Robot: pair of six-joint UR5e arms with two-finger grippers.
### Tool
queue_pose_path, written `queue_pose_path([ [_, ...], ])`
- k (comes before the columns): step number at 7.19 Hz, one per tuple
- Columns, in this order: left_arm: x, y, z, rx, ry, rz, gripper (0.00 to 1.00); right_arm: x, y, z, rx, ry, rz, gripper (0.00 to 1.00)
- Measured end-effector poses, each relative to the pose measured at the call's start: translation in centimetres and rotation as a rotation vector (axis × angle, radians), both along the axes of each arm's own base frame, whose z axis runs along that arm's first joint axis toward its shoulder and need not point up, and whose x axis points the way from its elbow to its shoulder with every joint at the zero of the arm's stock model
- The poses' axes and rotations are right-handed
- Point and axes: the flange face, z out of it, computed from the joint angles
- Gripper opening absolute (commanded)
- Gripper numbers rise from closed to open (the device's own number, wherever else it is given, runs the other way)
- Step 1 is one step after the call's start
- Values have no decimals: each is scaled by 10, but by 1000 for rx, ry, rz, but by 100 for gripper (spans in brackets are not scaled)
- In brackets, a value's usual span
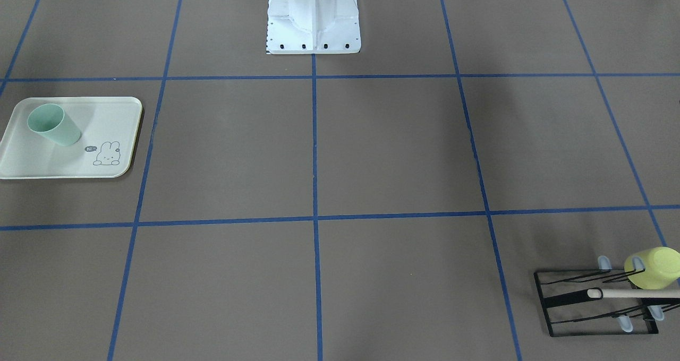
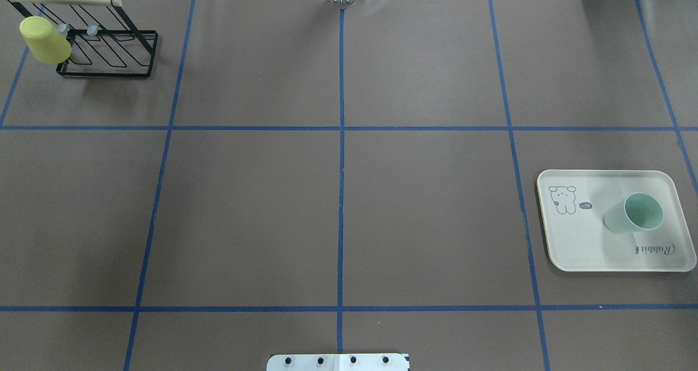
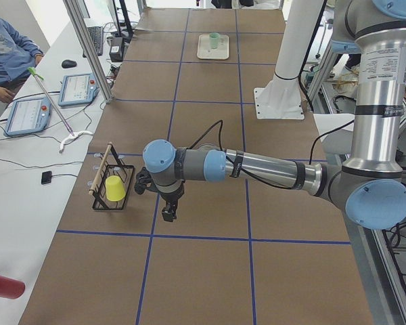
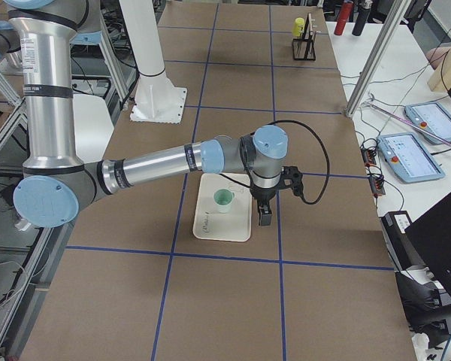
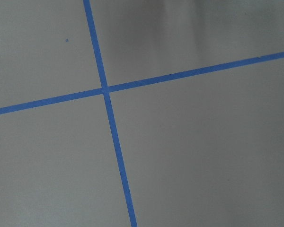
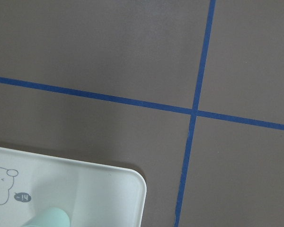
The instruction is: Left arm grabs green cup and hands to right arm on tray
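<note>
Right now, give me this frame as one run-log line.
green cup: upright on tray, ungripped | left gripper: near rack, state unclear | right gripper: beside tray, state unclear | yellow cup: on rack

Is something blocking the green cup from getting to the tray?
No, nothing visible is in the way. The green cup already stands upright on the tray. The only other things, the yellow cup and its rack, are far off at the table's other end.
</note>
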Motion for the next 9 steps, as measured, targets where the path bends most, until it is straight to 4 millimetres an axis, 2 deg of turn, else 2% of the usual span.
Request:
queue_pose_path([
  [1, -3, 2, 4, -6, 0, -5, 100, 0, 1, 1, -4, -8, -1, 100],
  [4, -32, 6, 13, -29, 1, -68, 100, 2, 7, 7, -18, -16, 2, 100],
  [9, -37, 14, 19, -41, -2, -78, 100, 5, 25, 19, -44, -16, 8, 100],
])
